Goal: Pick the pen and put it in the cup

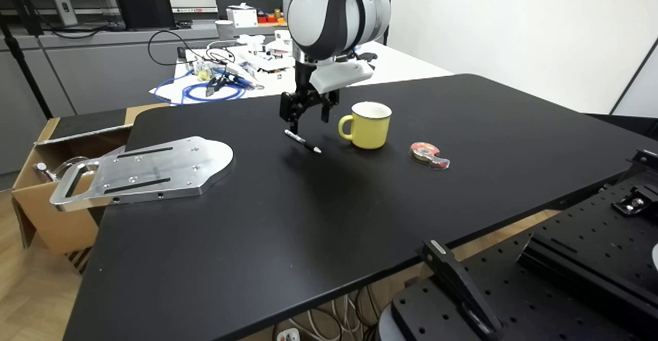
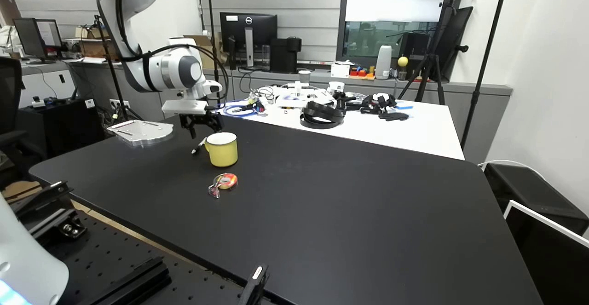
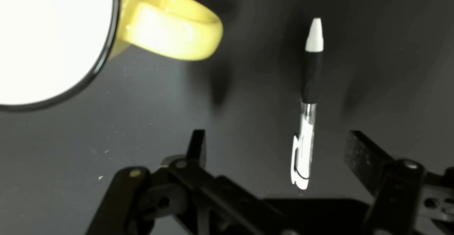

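Observation:
The pen (image 1: 302, 141) lies flat on the black table, with a black grip, a white tip and a white, clear barrel. It also shows in an exterior view (image 2: 199, 146) and in the wrist view (image 3: 310, 77). The yellow cup (image 1: 371, 128) stands upright close beside it, handle toward the pen; it also shows in an exterior view (image 2: 222, 151) and in the wrist view (image 3: 170, 33). My gripper (image 1: 310, 122) is open and empty, pointing down just above the pen. In the wrist view the gripper's fingers (image 3: 276, 137) are on either side of the pen's clip end, not touching it.
A small red tape dispenser (image 1: 426, 154) lies on the table near the cup. A silver metal plate with a handle (image 1: 154, 168) lies at the table's edge beyond the pen. A white table with cables and tools (image 2: 294, 105) stands behind.

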### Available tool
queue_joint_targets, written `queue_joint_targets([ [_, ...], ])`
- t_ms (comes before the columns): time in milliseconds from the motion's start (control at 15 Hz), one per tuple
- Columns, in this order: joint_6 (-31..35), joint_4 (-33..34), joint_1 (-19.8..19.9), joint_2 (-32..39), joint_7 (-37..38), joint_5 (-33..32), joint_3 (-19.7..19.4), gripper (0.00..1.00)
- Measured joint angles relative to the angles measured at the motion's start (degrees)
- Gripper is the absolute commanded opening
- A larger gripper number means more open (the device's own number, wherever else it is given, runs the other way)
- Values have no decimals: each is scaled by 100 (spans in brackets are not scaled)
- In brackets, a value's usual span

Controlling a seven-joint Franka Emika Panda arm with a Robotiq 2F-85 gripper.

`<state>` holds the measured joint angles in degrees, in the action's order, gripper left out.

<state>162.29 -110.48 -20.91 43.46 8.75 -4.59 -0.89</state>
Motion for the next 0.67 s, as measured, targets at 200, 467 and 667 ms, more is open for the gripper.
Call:
queue_joint_targets([
  [200,11,0,-34,21,12,0,-31,100],
  [467,12,0,-69,46,14,0,-38,100],
  [667,12,1,-96,69,14,0,-38,100],
])
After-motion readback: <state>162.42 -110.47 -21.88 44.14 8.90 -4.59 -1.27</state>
